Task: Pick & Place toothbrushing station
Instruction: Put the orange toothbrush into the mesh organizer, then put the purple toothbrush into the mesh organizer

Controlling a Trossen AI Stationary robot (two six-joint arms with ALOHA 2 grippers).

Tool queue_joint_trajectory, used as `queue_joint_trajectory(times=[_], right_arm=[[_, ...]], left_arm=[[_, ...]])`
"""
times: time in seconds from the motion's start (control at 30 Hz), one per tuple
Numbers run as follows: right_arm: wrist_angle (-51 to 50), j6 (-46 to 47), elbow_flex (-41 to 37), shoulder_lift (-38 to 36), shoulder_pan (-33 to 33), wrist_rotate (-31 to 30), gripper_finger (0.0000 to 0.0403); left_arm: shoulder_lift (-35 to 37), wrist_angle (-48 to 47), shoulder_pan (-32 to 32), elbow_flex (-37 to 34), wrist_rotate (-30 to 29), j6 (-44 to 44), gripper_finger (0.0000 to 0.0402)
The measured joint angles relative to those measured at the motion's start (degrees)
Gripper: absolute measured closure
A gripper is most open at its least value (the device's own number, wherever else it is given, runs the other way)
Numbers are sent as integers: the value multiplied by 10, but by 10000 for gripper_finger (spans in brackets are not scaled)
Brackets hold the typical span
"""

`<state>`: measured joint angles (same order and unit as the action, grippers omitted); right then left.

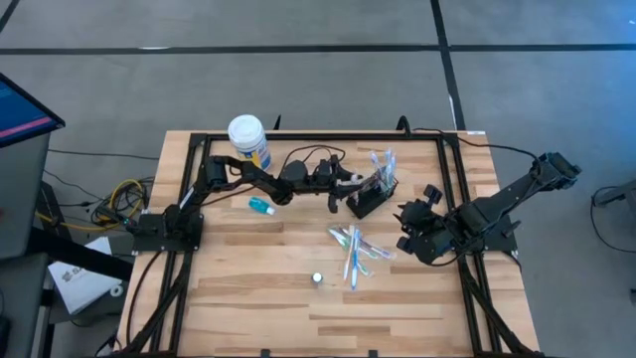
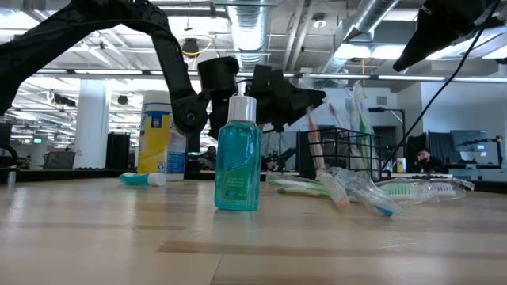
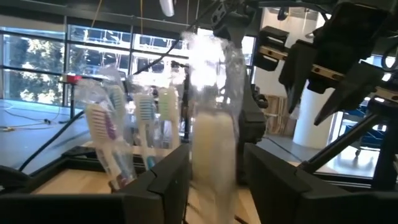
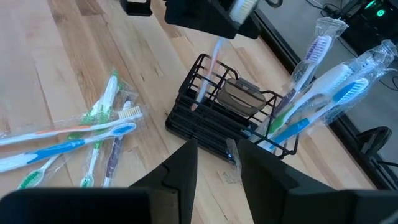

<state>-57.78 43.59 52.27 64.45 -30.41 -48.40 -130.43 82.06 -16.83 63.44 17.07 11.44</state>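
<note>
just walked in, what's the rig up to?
Loading a toothbrush station. The left gripper is over the black wire holder, a wrapped toothbrush standing between its fingers with its tip inside the holder. Several brushes already stand in it; more lie on the table. The right gripper waits beside.

Lighting even, bright overhead. Low view backlit by ceiling lights, arms basically silhouettes. Left wrist view blown out by window glare, wrapped toothbrush [image 3: 214, 124] up close totally blurry. Shadows soft.

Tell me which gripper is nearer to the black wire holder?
Left. The left gripper is right beside the black wire holder, over its near edge. The right gripper waits apart on its other side.
</note>
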Motion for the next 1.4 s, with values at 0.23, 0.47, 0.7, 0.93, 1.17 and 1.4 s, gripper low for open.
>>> queue_joint_trajectory(times=[0.23,0.47,0.7,0.93,1.17,1.4], right_arm=[[-2,0,0,0,0,0,295],[-2,0,0,0,0,0,295],[15,0,0,1,1,6,295],[34,2,0,24,2,58,295],[33,16,-1,93,-3,112,295],[35,46,-1,161,-3,171,295]], left_arm=[[23,-6,-14,-19,33,12,247],[154,-69,-25,-121,34,-38,249],[253,-139,-8,-209,35,-94,249],[277,-140,14,-261,33,-103,249],[277,-140,37,-279,33,-104,250],[277,-140,55,-284,33,-128,250]])
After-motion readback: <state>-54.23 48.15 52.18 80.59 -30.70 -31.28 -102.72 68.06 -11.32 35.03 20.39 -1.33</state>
